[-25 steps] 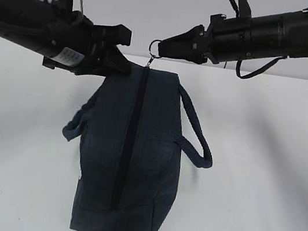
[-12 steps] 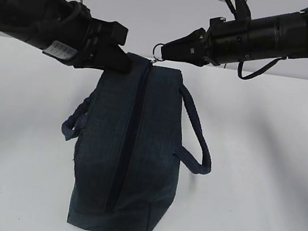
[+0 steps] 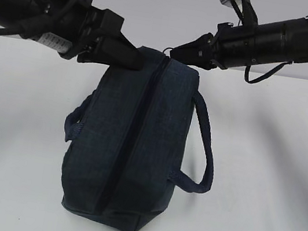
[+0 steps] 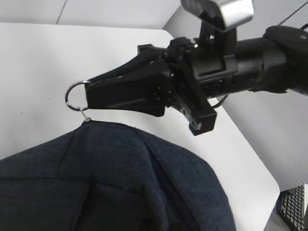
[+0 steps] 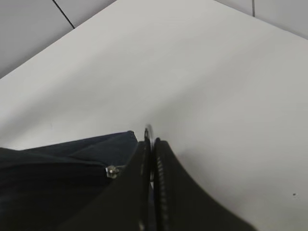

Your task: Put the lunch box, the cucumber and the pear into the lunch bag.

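So the lunch bag (image 3: pixel 131 147) is sitting on the white table (image 3: pixel 274 170) with its far end hoisted up, tipped a bit so the zipper (image 3: pixel 128 146) runs diagonally along the top, still zipped closed as far as I can see. 2 strap handles: the right handle (image 3: pixel 204 153) loops out to the side, the left handle (image 3: pixel 75 123) is bunched against the bag.

The right claw (image 3: pixel 175 53) is pinched closed on the metal ring pull (image 4: pixel 76 96) at the far end of the zipper. In the left wrist view you can see the ring poking out of its tips, and in the right wrist view the 2 fingers (image 5: pixel 159 192) are pressed together on it.

The left claw (image 3: pixel 132 59) is clamped on the fabric at the bag's far top corner, just beside the zipper end.

No lunch box, cucumber or pear visible anywhere.
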